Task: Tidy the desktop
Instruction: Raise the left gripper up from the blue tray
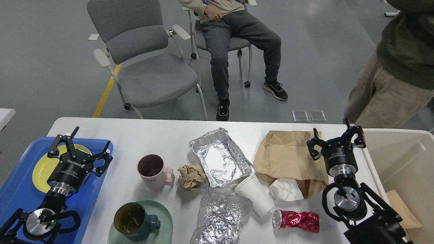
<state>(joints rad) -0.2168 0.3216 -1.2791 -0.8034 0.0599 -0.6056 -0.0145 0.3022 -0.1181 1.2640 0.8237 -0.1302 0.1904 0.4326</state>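
The white desktop (142, 135) spans the lower view. On it lie a pink mug (153, 171), a crumpled brown paper ball (191, 177), a foil tray (220, 157), a crumpled foil sheet (218, 217), a white paper cup (256, 195) on its side, a crushed white cup (286, 190), a brown paper bag (286, 157), a crushed red can (298, 220) and a dark green mug (132, 220) on a green plate (164, 217). My left gripper (84, 144) is open and empty above the blue tray. My right gripper (335, 137) is open and empty by the bag's right edge.
A blue tray (20, 189) at the left holds a yellow plate (42, 169). A beige bin (403, 162) at the right holds a brown piece (401, 206). Behind the table stand a grey chair (149, 71), a seated person (237, 44) and a standing person (396, 67).
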